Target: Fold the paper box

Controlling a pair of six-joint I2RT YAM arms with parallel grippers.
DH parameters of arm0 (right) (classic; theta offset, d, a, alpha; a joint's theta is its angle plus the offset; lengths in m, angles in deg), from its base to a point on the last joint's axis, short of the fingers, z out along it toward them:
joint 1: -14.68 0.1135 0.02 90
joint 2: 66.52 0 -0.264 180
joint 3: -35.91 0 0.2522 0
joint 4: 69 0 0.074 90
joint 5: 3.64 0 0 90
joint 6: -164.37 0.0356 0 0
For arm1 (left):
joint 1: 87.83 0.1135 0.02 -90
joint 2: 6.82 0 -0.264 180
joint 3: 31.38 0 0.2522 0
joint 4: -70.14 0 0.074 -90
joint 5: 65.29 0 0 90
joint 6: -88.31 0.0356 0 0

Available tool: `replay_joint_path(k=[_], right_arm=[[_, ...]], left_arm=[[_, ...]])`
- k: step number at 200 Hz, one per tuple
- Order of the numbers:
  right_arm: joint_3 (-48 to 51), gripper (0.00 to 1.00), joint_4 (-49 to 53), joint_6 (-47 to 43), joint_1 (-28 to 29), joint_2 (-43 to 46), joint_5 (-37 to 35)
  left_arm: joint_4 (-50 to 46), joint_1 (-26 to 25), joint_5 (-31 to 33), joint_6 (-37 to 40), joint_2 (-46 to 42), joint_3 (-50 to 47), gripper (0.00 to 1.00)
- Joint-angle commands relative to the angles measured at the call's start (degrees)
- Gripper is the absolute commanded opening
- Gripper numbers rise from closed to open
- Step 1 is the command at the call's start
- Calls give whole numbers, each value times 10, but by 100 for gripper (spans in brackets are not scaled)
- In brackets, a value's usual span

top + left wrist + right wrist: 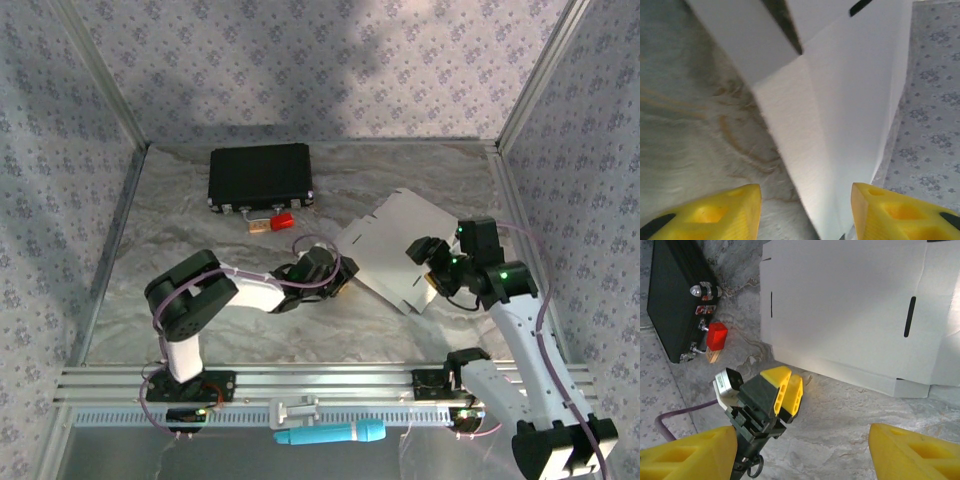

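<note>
The paper box (400,240) is a white cardboard sheet lying right of the table's middle, one edge flap raised. In the right wrist view the paper box (840,305) shows slots and a low folded wall along its near edge. My left gripper (340,275) sits at the sheet's left corner. In the left wrist view its jaws (805,192) stand apart with the paper box's (840,100) edge running down between them, touching neither yellow finger. My right gripper (428,262) hovers over the sheet's right part, open (802,432), with the left gripper (790,387) on the table beyond its jaws.
A black case (260,175) lies at the back left, with a small red block (282,220) at its latches. A teal tool (335,433) rests on the front rail. Patterned walls close in the table on three sides.
</note>
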Motion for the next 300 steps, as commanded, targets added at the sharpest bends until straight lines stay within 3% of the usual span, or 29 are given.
replay_joint_path(k=[1, 87, 131, 157, 172, 196, 249, 278, 300], right_arm=[[15, 72, -5, 21, -2, 12, 18], [12, 71, -8, 27, -2, 5, 19], [47, 70, -29, 64, 7, 19, 25], [88, 69, -69, 123, 21, 44, 24], [112, 67, -98, 168, 36, 62, 13], [160, 63, -173, 269, 80, 103, -42], [267, 60, -336, 491, 199, 160, -254], [264, 60, -378, 530, 241, 130, -332], [254, 60, -401, 539, 249, 91, -342]], left_arm=[[41, 6, 8, -3, 17, 17, 50], [68, 25, -10, -2, 48, 33, 40], [74, 30, 2, 1, 43, 35, 23], [72, 30, 9, 2, 31, 50, 0], [71, 30, 15, -4, 24, 61, 0], [71, 25, 38, -23, 5, 71, 0], [64, 13, 65, -48, -27, 91, 0], [64, 10, 70, -57, -32, 95, 0], [64, 5, 73, -62, -33, 98, 0]])
